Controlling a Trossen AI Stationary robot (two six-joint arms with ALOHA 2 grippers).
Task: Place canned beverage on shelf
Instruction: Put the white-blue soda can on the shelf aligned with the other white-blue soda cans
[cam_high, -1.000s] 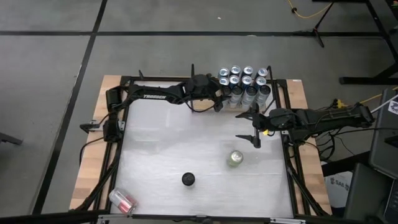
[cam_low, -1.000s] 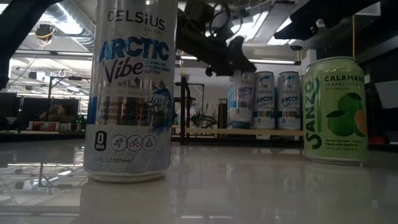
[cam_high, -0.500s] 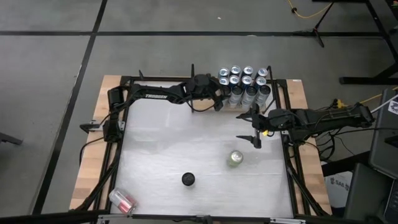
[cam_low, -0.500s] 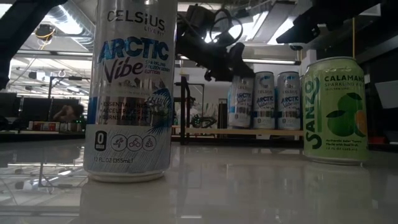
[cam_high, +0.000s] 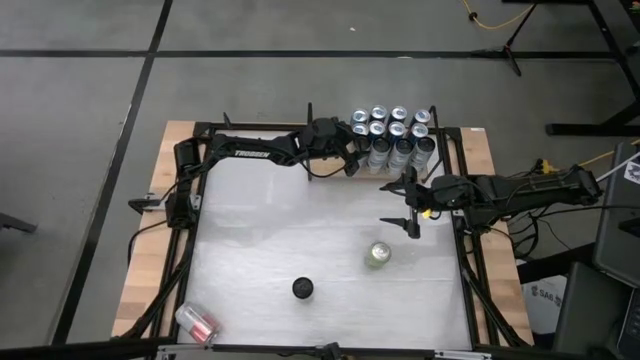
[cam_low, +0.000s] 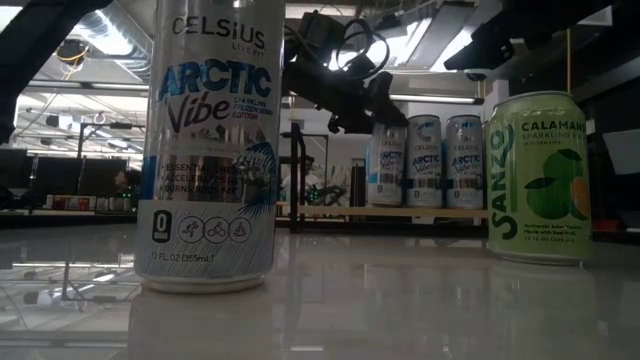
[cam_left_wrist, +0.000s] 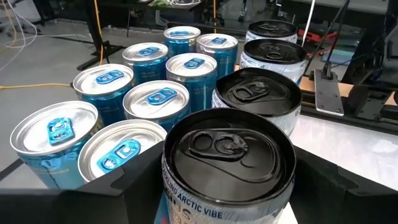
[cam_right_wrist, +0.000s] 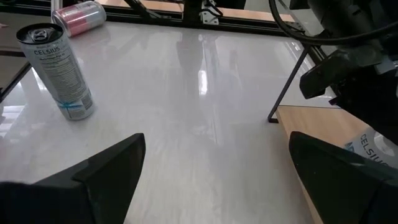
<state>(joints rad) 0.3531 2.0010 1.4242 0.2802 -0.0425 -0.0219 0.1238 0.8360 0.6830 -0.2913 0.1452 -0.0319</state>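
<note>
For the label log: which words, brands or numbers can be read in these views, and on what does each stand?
"CELSIUS", "ARCTIC Vibe", "0", "12 FL OZ (355mL)": near tall can, low view.
"SANZO", "CALAMANSI": green can.
"ARCTIC": cans on the shelf.
"ARCTIC VIBE": can between the left gripper fingers.
"CELSIUS": standing can, right wrist view.
"TROSSEN": left arm.
Smaller print is too small to read.

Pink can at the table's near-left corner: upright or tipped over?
Tipped over. The pink can lies on its side in the high view, its length showing; the right wrist view shows it flat too, beyond the upright Celsius can.
</note>
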